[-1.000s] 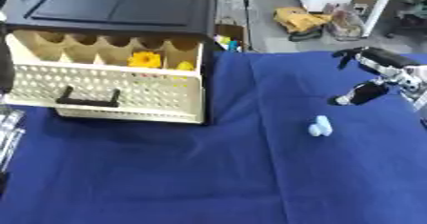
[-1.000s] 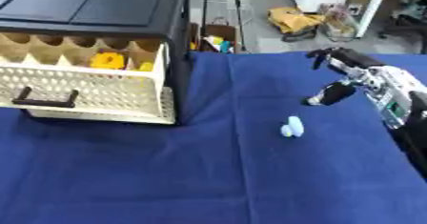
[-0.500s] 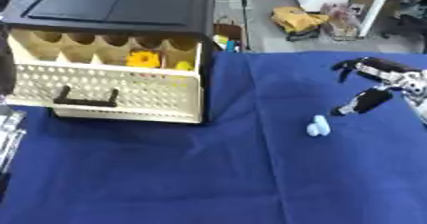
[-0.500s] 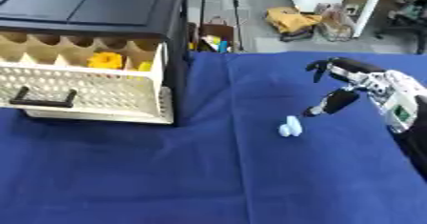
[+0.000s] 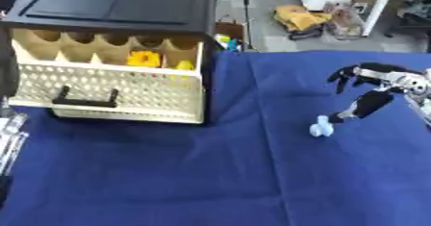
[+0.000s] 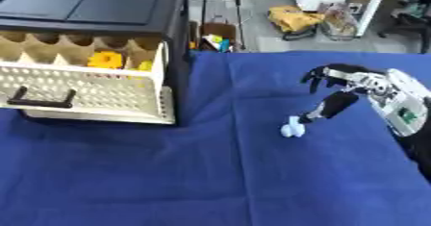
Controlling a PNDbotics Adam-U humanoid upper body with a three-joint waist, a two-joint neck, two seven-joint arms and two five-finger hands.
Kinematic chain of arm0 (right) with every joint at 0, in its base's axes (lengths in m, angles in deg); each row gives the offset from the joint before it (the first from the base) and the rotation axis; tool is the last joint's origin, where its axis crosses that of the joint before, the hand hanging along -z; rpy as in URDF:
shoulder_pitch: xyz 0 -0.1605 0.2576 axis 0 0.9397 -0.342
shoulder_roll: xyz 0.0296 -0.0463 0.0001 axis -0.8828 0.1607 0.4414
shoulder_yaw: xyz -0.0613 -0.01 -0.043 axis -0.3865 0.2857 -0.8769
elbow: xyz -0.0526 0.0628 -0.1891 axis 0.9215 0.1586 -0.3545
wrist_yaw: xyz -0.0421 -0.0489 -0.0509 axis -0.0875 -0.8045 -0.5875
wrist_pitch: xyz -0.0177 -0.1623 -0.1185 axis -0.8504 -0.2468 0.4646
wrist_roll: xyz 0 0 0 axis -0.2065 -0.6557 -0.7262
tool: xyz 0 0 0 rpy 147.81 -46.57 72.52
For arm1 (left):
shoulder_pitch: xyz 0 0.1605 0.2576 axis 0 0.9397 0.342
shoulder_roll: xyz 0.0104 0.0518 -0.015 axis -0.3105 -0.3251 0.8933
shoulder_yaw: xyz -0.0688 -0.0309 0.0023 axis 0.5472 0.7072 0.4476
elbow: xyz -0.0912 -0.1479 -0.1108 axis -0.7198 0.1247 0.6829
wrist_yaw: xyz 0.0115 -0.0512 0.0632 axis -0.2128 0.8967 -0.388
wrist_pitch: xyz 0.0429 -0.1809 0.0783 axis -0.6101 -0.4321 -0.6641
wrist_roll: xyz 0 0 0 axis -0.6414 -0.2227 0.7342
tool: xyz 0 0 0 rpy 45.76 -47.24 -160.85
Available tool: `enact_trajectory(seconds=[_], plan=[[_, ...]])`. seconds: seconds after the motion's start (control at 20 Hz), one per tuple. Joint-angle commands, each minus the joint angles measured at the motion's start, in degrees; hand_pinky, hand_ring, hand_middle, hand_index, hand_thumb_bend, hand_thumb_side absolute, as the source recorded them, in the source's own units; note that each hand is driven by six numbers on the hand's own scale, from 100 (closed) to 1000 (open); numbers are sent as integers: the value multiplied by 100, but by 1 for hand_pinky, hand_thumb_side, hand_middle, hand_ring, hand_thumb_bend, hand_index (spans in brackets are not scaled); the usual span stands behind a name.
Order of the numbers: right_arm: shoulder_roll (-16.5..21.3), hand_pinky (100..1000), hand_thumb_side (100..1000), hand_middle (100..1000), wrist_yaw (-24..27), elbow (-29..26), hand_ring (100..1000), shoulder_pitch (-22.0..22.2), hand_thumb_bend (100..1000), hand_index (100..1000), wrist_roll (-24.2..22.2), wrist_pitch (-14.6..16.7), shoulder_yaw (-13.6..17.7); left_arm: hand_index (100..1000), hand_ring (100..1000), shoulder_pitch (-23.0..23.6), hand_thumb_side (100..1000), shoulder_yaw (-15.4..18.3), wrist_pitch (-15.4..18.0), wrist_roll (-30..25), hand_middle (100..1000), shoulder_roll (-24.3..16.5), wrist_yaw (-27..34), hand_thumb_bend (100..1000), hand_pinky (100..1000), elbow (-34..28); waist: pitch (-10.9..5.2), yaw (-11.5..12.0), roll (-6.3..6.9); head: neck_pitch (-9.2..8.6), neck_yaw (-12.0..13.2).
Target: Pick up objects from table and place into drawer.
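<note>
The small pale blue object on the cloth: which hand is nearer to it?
Right. The right hand is open just up and right of the pale blue object, thumb tip almost at it. The left hand sits at the far left edge.

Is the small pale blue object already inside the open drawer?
No, the pale blue object lies on the blue cloth, to the right of the drawer, just below the right robot hand.
</note>
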Motion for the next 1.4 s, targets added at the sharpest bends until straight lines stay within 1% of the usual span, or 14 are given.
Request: enact_trajectory(seconds=[0.05,0.1,0.15,0.2,0.25,0.3,0.35,0.7,1.05,1.4], plan=[[231,885,256,647,100,-295,986,-65,678,877,-288,-203,10,917,757,-69,1000,15,-2,-22,759,-70,12,291,638,-45,-101,3,10,-36,-26],[249,884,258,646,88,-371,985,-85,675,873,-663,-264,72,917,757,-65,1000,13,-4,-23,759,-66,14,290,638,-45,-104,-2,11,-37,-23],[280,882,256,646,35,-496,982,-123,670,868,-1246,-343,220,916,757,-57,1000,13,-6,-25,759,-63,14,286,637,-45,-105,-10,14,-38,-19],[297,882,250,646,-38,-614,981,-131,668,863,-1688,-424,353,916,757,-50,1000,11,-10,-29,759,-58,14,282,636,-45,-103,-13,16,-43,-19],[297,882,248,647,-92,-692,981,-118,665,862,-1911,-490,429,915,758,-47,1000,8,-13,-33,759,-53,14,280,636,-45,-102,-13,17,-45,-22],[290,881,245,648,-124,-731,980,-94,664,860,-2020,-536,459,915,758,-47,1000,7,-17,-35,759,-48,15,277,636,-45,-101,-10,18,-46,-26],[283,880,245,646,-144,-748,979,-67,649,855,-2074,-567,470,916,758,-47,1000,6,-18,-37,759,-43,18,275,636,-45,-100,-6,20,-48,-27],[305,878,267,632,-112,-773,977,53,629,844,-2125,-632,502,914,759,-34,1000,-5,-20,-73,760,-30,34,264,636,-45,-102,-2,26,-53,-30],[360,876,269,609,39,-972,974,168,656,838,-2125,-670,506,914,759,-43,1000,-19,-25,-112,759,-11,49,259,636,-45,-92,-25,34,-68,-27],[317,869,278,592,-33,-1258,967,245,671,833,-2125,-763,572,913,759,-59,1000,-43,-36,-153,767,36,70,252,636,-45,-80,4,36,-75,-41]])
